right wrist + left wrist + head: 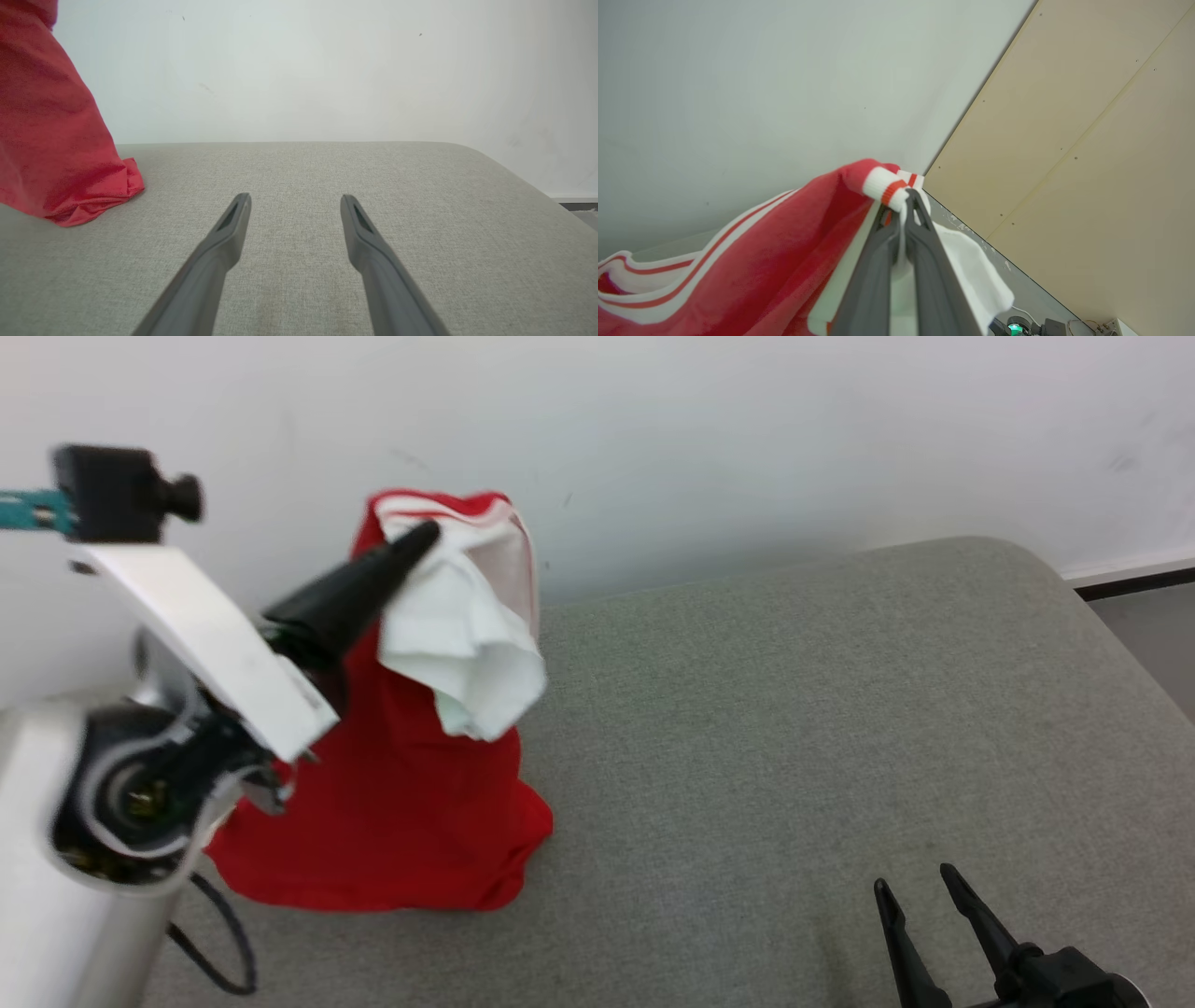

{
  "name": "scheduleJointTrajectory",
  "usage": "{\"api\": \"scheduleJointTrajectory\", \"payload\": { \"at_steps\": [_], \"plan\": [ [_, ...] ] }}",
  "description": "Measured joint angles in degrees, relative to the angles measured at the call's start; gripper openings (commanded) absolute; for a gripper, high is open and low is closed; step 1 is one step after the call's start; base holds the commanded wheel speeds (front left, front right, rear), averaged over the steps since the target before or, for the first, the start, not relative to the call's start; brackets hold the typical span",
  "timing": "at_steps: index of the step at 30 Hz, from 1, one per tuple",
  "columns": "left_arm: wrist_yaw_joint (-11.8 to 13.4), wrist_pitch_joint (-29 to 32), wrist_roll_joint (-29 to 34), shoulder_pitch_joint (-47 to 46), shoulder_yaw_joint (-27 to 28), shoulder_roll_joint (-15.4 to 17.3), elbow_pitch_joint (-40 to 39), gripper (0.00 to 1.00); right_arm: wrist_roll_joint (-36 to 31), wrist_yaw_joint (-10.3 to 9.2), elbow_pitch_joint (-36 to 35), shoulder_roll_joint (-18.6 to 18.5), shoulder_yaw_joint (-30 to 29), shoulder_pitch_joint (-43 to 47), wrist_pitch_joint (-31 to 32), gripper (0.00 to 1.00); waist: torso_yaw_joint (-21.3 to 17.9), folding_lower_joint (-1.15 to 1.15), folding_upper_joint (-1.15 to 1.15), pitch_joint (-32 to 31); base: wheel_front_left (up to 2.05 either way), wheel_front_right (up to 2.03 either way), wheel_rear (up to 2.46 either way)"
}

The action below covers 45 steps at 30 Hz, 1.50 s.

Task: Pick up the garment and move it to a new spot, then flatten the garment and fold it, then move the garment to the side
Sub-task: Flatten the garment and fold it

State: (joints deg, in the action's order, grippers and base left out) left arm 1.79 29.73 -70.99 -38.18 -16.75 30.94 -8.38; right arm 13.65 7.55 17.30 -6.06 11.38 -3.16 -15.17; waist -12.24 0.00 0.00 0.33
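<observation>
Blurred L arm point(205, 635) hides pt of garment point(401, 803) lower edge.

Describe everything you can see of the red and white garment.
The soft red and white fabric garment hangs lifted and crumpled, not flat. The left jaws are shut on its ribbed white cuff, banded with a red stripe, at the top. A white panel droops in folds beside them. The red body falls below, and the left wrist view shows white stripes edging the red. Its bunched lower hem rests on the grey fabric-covered surface, in front of the pale wall.
</observation>
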Motion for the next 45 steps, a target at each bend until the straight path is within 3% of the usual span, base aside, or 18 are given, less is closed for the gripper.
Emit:
{"api": "scheduleJointTrajectory", "payload": {
  "at_steps": [8, 15, 20, 21, 22, 23, 24, 29, 35, 39, 45],
  "plan": [
    [-1.8, -1.1, 2.4, 4.4, -12.0, -10.9, 4.9, 0.00, 0.3, 0.00, 0.1, 0.2, 0.8, -1.5, 0.0, 1.00, -2.8, 0.00, 0.00, 1.2, 0.00, 0.00, 0.00],
    [-3.1, -3.6, 6.1, 4.1, -20.0, -20.6, 14.9, 0.00, 0.6, 0.00, 0.3, 0.9, 1.4, -3.0, 0.0, 1.00, -6.6, 0.00, 0.00, 3.4, 0.00, 0.00, 0.00],
    [-3.4, -7.4, 9.2, 2.3, -23.2, -25.5, 23.1, 0.00, 0.7, 0.00, 0.5, 1.6, 1.4, -3.7, 0.0, 1.00, -9.8, 0.00, 0.00, 5.0, 0.00, 0.00, 0.00],
    [-3.5, -8.3, 9.6, 2.0, -23.7, -26.0, 24.5, 0.04, 0.8, 0.00, 0.5, 1.7, 1.3, -3.8, 0.0, 1.00, -10.4, 0.00, 0.00, 5.3, 0.00, 0.00, 0.00],
    [-3.5, -9.5, 10.2, 1.7, -24.0, -26.4, 25.9, 0.36, 0.9, 0.00, 0.5, 1.9, 1.2, -3.8, 0.0, 1.00, -11.0, 0.00, 0.00, 5.6, 0.00, 0.00, 0.00],
    [-3.4, -10.6, 10.8, 1.3, -24.4, -26.7, 27.3, 0.77, 0.9, 0.00, 0.5, 2.0, 1.1, -3.8, 0.0, 1.00, -11.6, 0.00, 0.00, 5.9, 0.00, 0.00, 0.00],
    [-3.5, -11.7, 11.2, 0.9, -24.8, -27.0, 28.5, 1.00, 0.9, -0.01, 0.5, 2.0, 1.0, -3.8, 0.0, 1.00, -12.0, 0.00, 0.00, 6.2, 0.00, 0.00, 0.00],
    [-3.9, -15.3, 13.9, -0.3, -28.2, -27.8, 32.8, 1.00, 0.9, 0.00, 0.4, 2.2, 0.3, -3.8, 0.0, 1.00, -13.0, 0.00, 0.00, 7.1, 0.00, 0.00, 0.00],
    [-4.1, -18.8, 17.3, -1.3, -31.3, -28.0, 33.6, 1.00, 0.6, 0.00, 0.4, 2.2, -0.4, -3.7, 0.0, 1.00, -11.5, 0.00, 0.00, 6.6, 0.00, 0.00, 0.00],
    [-2.9, -22.3, 19.9, -1.5, -31.4, -27.5, 32.7, 1.00, 0.5, 0.00, 0.4, 1.9, -0.5, -3.5, 0.0, 1.00, -9.9, 0.00, 0.00, 5.8, 0.00, 0.00, 0.00],
    [0.5, -30.2, 24.5, -0.8, -29.9, -23.7, 30.2, 1.00, 0.3, 0.00, 0.4, 1.0, -0.6, -2.4, 0.0, 1.00, -7.5, 0.00, 0.00, 3.8, 0.00, 0.00, 0.00]
  ]
}}
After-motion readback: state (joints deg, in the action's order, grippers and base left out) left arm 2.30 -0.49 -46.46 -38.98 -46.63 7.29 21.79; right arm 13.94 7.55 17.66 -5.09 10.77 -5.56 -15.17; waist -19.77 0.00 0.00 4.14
